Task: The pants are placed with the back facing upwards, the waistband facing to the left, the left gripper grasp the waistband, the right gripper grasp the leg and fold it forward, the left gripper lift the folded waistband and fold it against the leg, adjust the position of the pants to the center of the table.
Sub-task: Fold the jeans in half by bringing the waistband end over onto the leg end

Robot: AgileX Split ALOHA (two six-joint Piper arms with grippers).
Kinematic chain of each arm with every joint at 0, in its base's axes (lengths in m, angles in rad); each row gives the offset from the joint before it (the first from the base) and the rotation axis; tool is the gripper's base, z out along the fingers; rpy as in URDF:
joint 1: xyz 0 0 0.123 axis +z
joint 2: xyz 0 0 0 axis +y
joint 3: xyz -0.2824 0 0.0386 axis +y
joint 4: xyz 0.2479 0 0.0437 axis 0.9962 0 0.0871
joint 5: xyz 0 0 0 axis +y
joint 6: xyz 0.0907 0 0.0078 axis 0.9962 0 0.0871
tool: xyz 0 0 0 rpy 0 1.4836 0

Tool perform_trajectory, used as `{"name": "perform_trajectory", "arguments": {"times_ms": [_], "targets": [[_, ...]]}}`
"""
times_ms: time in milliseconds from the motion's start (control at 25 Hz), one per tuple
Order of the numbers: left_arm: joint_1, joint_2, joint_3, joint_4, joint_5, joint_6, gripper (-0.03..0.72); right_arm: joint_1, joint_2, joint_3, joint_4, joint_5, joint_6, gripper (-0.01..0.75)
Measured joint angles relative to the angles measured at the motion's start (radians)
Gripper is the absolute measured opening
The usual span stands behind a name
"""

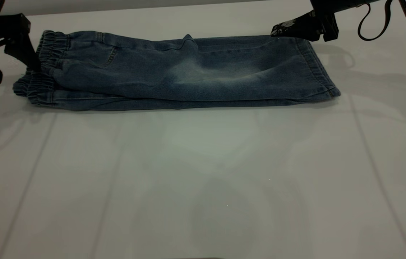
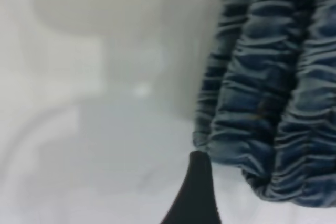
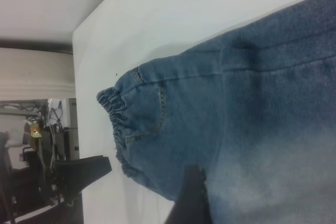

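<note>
Our left gripper (image 1: 27,54) hangs just beside the waistband (image 1: 46,50), its spread unclear to us. The pants (image 1: 174,73) lie folded lengthwise on the table (image 1: 203,180), soft and limp; pinching both gathered layers should hold. Beyond, our right gripper (image 1: 289,28) hovers over the leg (image 1: 296,68) hem, spread likewise unclear.

One pair of pants (image 1: 174,73), two tools (image 1: 27,54) (image 1: 278,30), and one table (image 1: 203,180).
</note>
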Motion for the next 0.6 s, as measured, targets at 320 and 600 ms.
{"name": "perform_trajectory", "arguments": {"times_ms": [320,600], "targets": [[-0.005,0.12,-0.001,-0.105,-0.06,0.035,0.587,0.0,0.0,0.0,-0.002,0.0,0.001,0.561],[-0.045,0.145,-0.009,-0.192,-0.149,0.086,0.52,0.0,0.0,0.0,-0.022,0.002,0.013,0.561]]}}
